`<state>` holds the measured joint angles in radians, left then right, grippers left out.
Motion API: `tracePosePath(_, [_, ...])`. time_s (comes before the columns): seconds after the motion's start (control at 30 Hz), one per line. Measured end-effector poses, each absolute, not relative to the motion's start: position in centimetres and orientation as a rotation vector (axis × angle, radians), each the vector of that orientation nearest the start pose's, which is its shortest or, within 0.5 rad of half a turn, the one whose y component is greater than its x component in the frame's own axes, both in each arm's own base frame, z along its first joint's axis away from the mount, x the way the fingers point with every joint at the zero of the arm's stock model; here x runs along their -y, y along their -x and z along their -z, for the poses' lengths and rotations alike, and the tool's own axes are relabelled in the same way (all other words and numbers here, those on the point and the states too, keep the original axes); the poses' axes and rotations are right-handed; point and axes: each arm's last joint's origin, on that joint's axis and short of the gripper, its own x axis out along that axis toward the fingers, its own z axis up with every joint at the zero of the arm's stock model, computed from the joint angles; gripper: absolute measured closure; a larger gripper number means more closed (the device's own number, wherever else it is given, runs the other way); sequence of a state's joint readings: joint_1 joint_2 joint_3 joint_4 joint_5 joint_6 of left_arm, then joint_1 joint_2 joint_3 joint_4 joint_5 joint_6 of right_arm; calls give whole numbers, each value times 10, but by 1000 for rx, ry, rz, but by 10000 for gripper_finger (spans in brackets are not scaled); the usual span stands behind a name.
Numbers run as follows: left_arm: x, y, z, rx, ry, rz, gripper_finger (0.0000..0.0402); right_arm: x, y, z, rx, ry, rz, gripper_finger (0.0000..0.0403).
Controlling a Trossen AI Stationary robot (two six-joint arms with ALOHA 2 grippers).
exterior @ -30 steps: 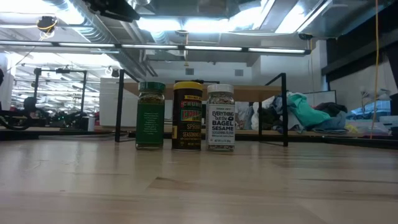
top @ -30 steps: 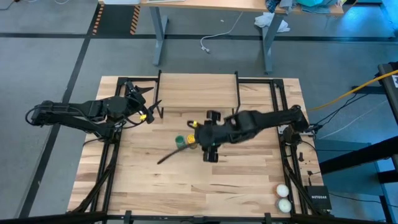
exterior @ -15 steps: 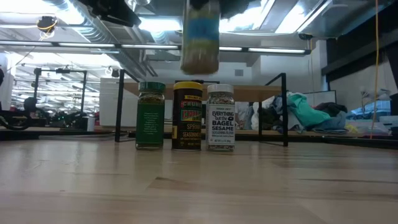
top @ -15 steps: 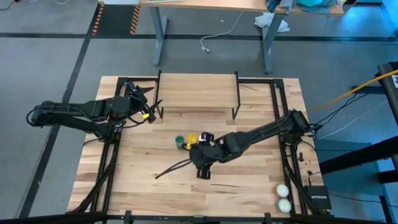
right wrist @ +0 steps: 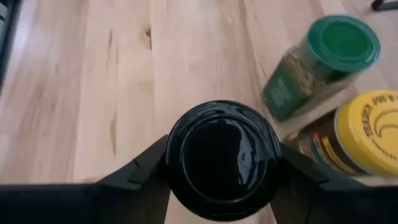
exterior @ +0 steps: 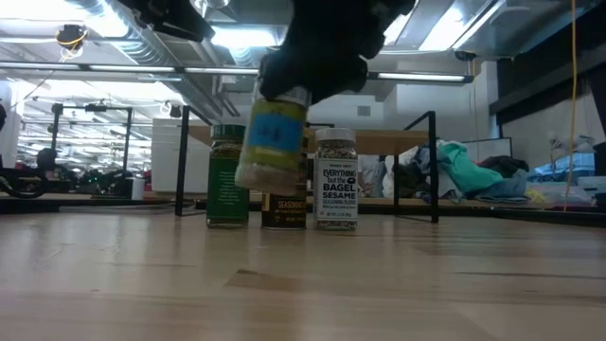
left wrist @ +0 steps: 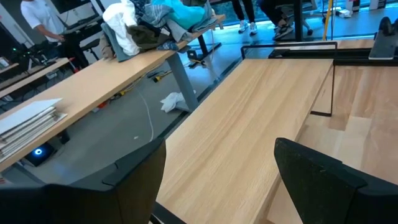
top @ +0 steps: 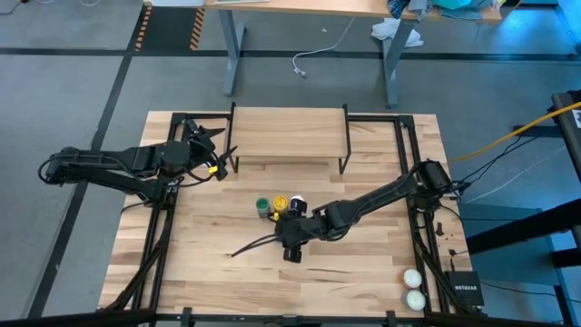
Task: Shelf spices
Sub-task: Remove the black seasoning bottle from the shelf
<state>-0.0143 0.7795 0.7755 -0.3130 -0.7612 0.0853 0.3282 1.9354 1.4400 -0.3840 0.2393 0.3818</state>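
My right gripper (top: pixel 290 243) hangs over the table's middle, shut on a black-lidded spice jar (exterior: pixel 273 137) with a blue label. Just beyond it, three spice jars stand on their bases in a row on the tabletop: green-lidded (right wrist: pixel 323 62), yellow-lidded (right wrist: pixel 364 134) and white-lidded (exterior: pixel 336 180). The shelf (top: pixel 289 136), a light-wood board on black legs, stands at the table's far edge. My left gripper (left wrist: pixel 217 180) is open and holds nothing, raised near the shelf's left end. My right gripper pinches the jar at its black lid (right wrist: pixel 177 155), one finger on each side. The fingers (right wrist: pixel 140 171) come from above, slanting down from the table's right. The jar hangs below them, tilted, its base (exterior: pixel 254 178) clear of the tabletop.
Two whitish balls (top: pixel 414 288) lie at the table's near right corner. Black frame rails (top: pixel 159 236) run along the table's left and right sides. Bare wood (top: pixel 345 282) stretches between the jars and the near edge.
My right gripper has come down with the black-lidded jar, moving a little toward the near edge and the left. In the low view the jar has dropped in from above and tipped from upright to tilted. The other three jars have not moved.
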Motion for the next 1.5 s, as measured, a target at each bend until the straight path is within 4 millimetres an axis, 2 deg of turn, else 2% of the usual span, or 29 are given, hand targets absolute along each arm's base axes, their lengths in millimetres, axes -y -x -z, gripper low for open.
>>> tracePosePath(0.4, [-18, -162, -320, -328, -196, -728, 108, -100, -412, -210, -838, -156, 44, 197])
tracePosePath(0.67, [-18, -162, -320, -329, -197, -728, 108, -102, -426, -193, -824, -130, -42, 197])
tracePosePath(0.9, [-18, -162, -320, -328, -193, -728, 108, -106, -440, -187, -837, -77, -83, 197])
tracePosePath(1.13, [-18, -162, -320, -333, -192, -729, 108, -106, -441, -187, -836, -56, -79, 196])
tracePosePath(1.33, [-18, -162, -319, -341, -196, -728, 108, -106, -441, -187, -829, -48, -62, 145])
tracePosePath(1.5, [-18, -162, -319, -344, -200, -728, 108, -106, -441, -188, -826, -26, -66, 154])
